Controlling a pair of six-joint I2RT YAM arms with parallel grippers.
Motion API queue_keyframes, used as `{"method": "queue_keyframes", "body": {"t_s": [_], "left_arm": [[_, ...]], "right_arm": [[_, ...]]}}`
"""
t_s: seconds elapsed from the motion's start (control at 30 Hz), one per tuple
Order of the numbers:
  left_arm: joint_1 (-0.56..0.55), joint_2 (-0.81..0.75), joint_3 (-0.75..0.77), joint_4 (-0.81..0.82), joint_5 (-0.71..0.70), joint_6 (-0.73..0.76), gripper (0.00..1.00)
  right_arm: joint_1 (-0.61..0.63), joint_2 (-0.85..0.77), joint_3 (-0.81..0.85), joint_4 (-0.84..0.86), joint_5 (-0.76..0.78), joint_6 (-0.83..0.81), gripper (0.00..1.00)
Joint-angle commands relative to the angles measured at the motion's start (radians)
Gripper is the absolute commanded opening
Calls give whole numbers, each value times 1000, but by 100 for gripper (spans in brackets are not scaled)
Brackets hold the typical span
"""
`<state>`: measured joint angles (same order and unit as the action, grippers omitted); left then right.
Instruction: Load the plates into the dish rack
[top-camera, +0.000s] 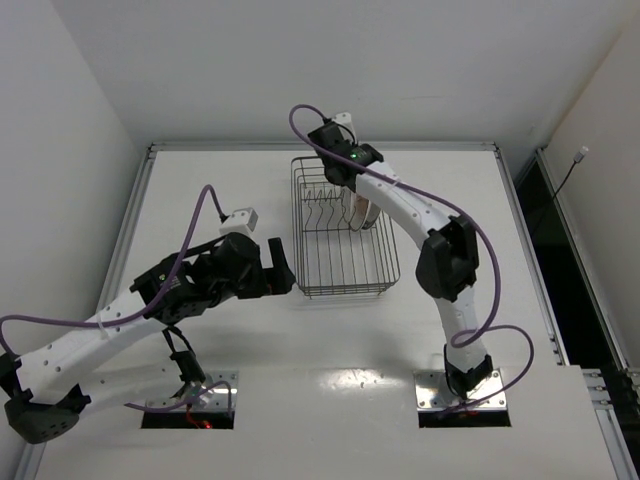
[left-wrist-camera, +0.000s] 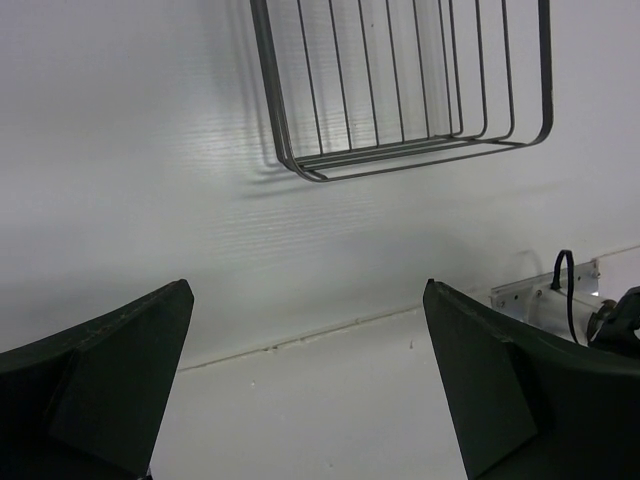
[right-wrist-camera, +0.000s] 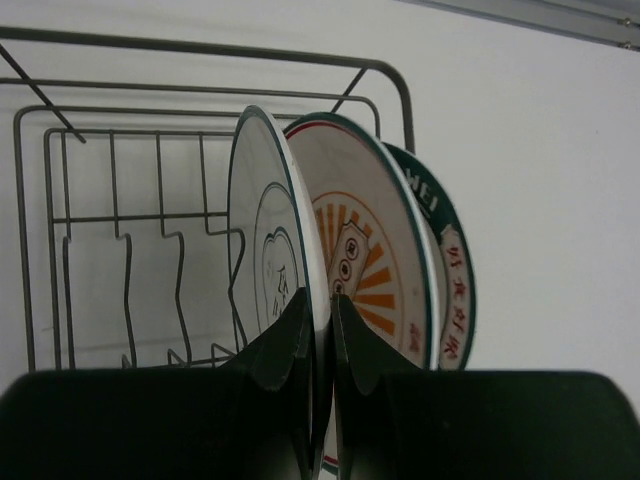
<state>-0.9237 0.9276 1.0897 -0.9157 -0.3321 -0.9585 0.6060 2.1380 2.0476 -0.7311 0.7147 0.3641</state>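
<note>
The dark wire dish rack stands mid-table; it also shows in the left wrist view and the right wrist view. Three white plates stand on edge in its far right part. In the right wrist view, the ringed plate is nearest, the orange sunburst plate behind it, the dark-rimmed plate last. My right gripper is shut on the ringed plate's rim; its spot in the top view is over the rack. My left gripper is open and empty, left of the rack.
Upright divider prongs stand empty to the left of the plates. White walls bound the table on the left and back. A metal bracket with a black cable lies at the right in the left wrist view.
</note>
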Motion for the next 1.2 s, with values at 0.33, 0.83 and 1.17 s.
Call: {"method": "queue_keyframes", "body": {"t_s": [0.33,0.83,1.17], "left_arm": [[98,39,87,-15,-5,112,100],[190,111,121,38,-21,204,100],[226,172,142,95,1,303,100]], "right_arm": [[-9,-26,-9,-43,-109,50,33],[-52,-571,-256,-237,-216,68,100],[-106,-915,-605,-185,-357,68,100]]}}
